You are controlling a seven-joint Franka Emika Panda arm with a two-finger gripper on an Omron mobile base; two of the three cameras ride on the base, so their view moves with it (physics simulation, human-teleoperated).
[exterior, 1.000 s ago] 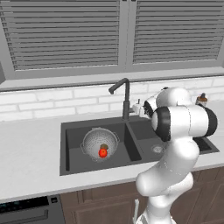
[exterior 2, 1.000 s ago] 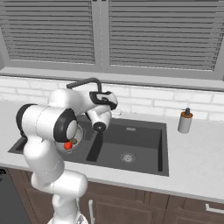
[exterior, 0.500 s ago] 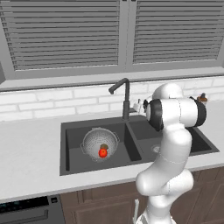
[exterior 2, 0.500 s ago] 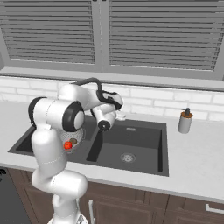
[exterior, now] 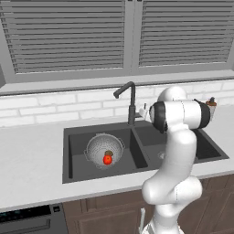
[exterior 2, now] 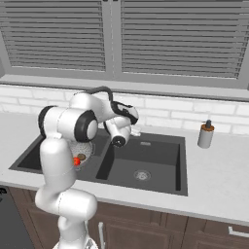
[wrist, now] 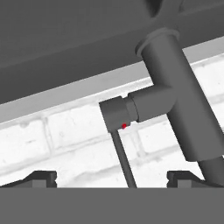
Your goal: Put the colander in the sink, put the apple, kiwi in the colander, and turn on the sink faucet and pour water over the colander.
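The dark sink [exterior: 73,137] holds the mesh colander [exterior: 98,145] in its left basin. Inside the bowl lie the red apple [exterior: 107,159] and the brown kiwi [exterior: 109,153]. From the right base view, the arm half covers the colander [exterior 2: 86,148], with the apple [exterior 2: 77,160] and kiwi [exterior 2: 81,157] showing beside it. My gripper [exterior: 144,111] hovers just right of the sink faucet [exterior: 132,103], at the height of its base. In the hand view the faucet [wrist: 175,105] stands close, and its thin side lever [wrist: 121,153] runs down between my open gripper [wrist: 113,178] tips, untouched.
A soap bottle [exterior 2: 206,135] stands on the counter right of the sink. The white brick backsplash [exterior: 55,107] runs behind the faucet, with shuttered windows above. The right basin [exterior 2: 146,163] holds only its drain. An appliance front [exterior: 27,219] shows at the lower left.
The arm has swung upright and the hand has drawn a little closer to the faucet's side lever. The jaws stayed open. Colander, apple and kiwi have not moved.
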